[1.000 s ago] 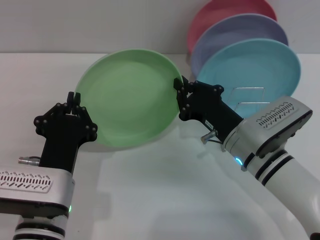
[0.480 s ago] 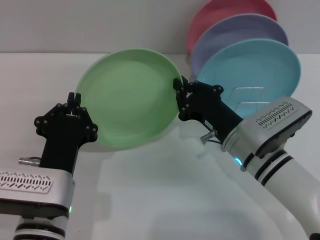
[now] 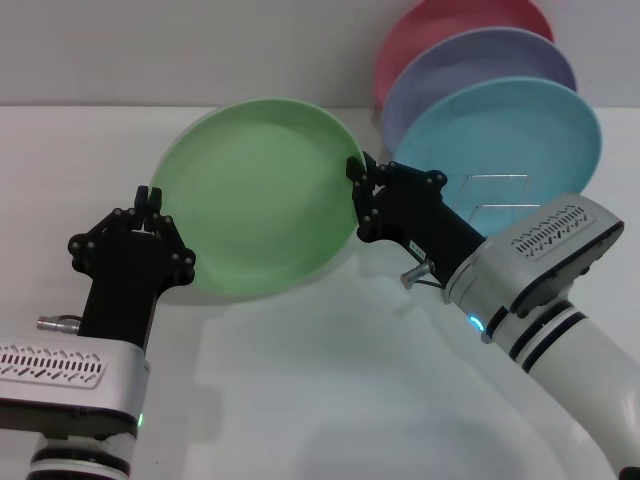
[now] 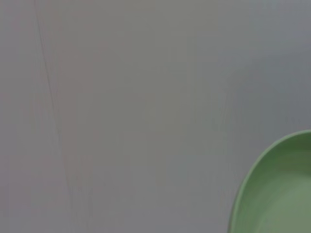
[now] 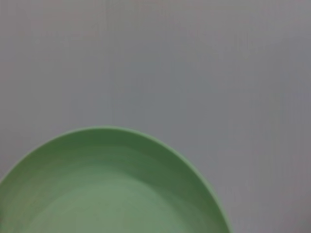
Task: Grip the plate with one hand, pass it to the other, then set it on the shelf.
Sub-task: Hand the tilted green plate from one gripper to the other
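Almost no change over the last second. Across the white bench (image 3: 300, 400), nothing shifted. Still hanging clear of the bench: the green plate (image 3: 255, 195), tilted with its hollow face toward the head camera, its lower edge only a touch higher than a second ago. Behind and to the right, leaning in a row, the pink plate (image 3: 450, 25), the lavender plate (image 3: 480, 60) and the blue plate (image 3: 500, 130); in front of the blue one, the thin wire shelf (image 3: 497, 177), well apart from the green plate.

Clamped on the plate's right rim: the right gripper (image 3: 357, 178), jaws closed on the edge. At the left rim: the left gripper (image 3: 150, 198), jaws pinched together on the edge too, as far as can be judged.

Seemingly the middle of the handover, then, with both sides gripping and neither letting go. Next, probably: release by one side, then a carry to the shelf. Main risk: a twist or slip of the plate at release.
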